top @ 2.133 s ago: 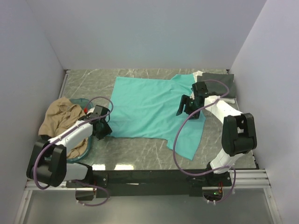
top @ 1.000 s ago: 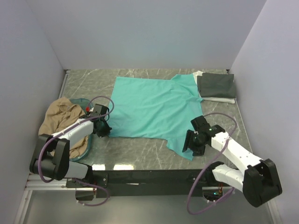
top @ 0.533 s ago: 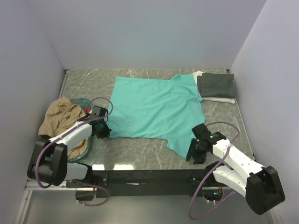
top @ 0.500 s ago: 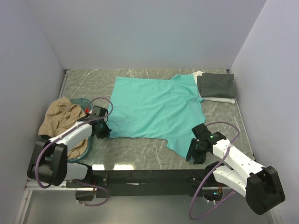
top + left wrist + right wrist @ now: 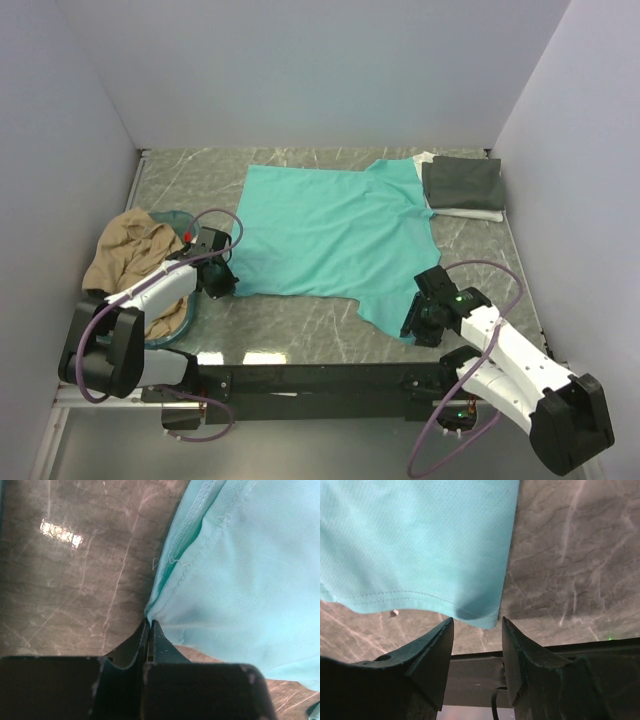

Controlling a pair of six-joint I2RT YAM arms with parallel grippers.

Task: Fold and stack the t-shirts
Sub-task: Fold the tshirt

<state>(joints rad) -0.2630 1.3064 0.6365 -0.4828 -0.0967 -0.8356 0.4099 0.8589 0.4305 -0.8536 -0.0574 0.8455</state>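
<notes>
Two sets of jaws meet the teal-green t-shirt [image 5: 330, 230]. The left jaws are pressed together on its near-left hem. The right jaws stand apart around its near-right corner, holding nothing. The shirt lies spread flat across the tabletop [image 5: 300, 315].

A spread t-shirt [image 5: 330, 235] central on table [image 5: 290, 320], basket [image 5: 172, 216] holding crumpled shirt [image 5: 130, 255] left of it, folded stack [image 5: 462, 185] far right.
</notes>
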